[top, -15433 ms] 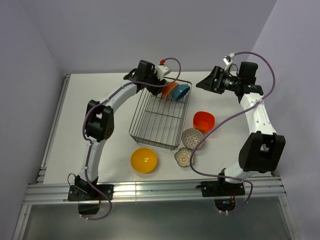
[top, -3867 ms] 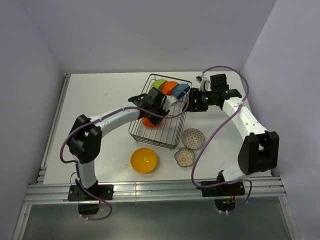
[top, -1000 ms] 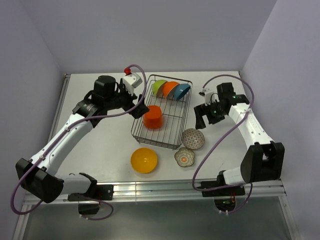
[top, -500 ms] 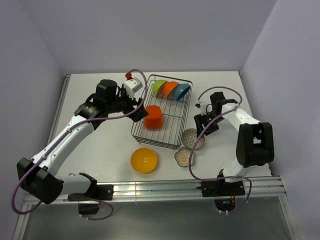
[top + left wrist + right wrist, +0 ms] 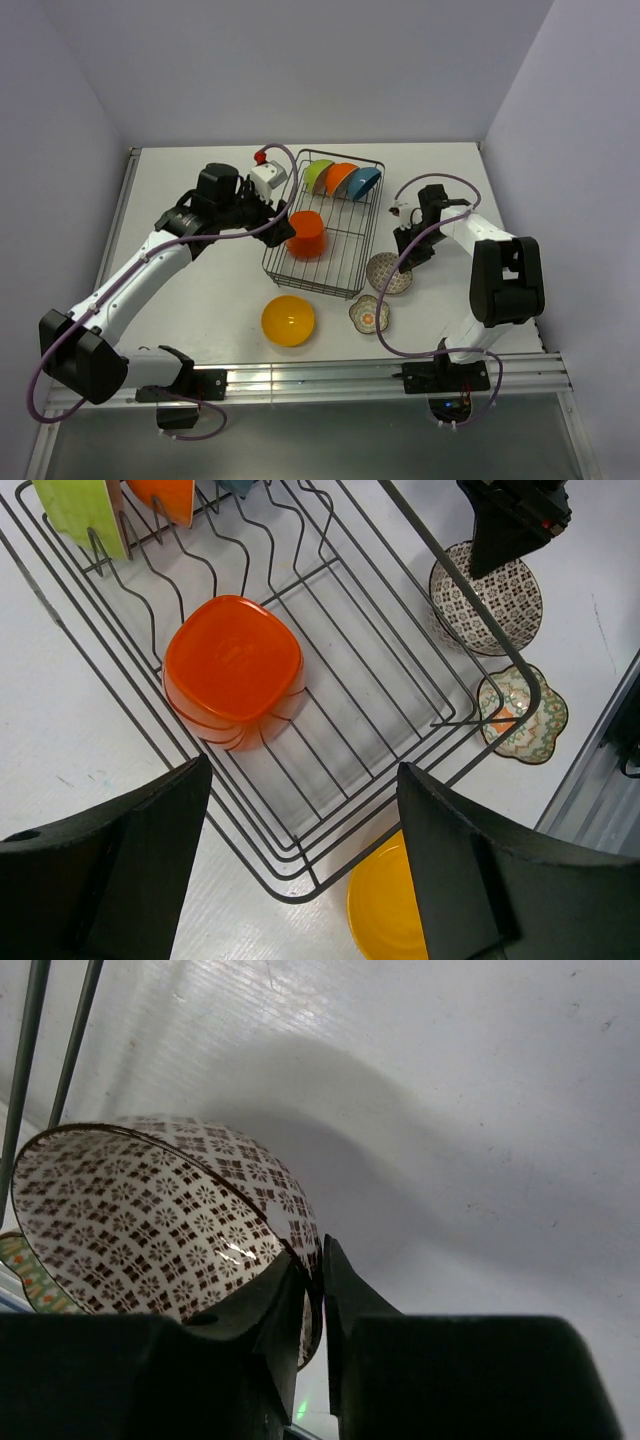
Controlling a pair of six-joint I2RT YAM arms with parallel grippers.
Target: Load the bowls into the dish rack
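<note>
The dark wire dish rack [image 5: 335, 262] holds green [image 5: 318, 175], orange [image 5: 341, 178] and blue [image 5: 363, 183] bowls standing at its far end. A red-orange bowl [image 5: 306, 233] [image 5: 232, 670] lies upside down inside it. My right gripper [image 5: 405, 250] [image 5: 313, 1260] is shut on the rim of the grey-brown patterned bowl [image 5: 388, 274] [image 5: 150, 1220], one finger inside and one outside. My left gripper [image 5: 277, 224] [image 5: 302, 770] hangs open over the rack's left side, holding nothing. The yellow bowl [image 5: 288, 320] [image 5: 385, 915] and scalloped floral bowl [image 5: 369, 314] [image 5: 522, 715] sit on the table.
The rack's near right corner wire [image 5: 520, 675] runs close to the patterned bowl [image 5: 500, 595] and the right gripper [image 5: 510, 520]. A metal rail [image 5: 300, 380] borders the table's near edge. Purple cables loop off both arms.
My right gripper came down to the patterned bowl and shut on its rim. My left gripper edged towards the rack and its jaws widened.
</note>
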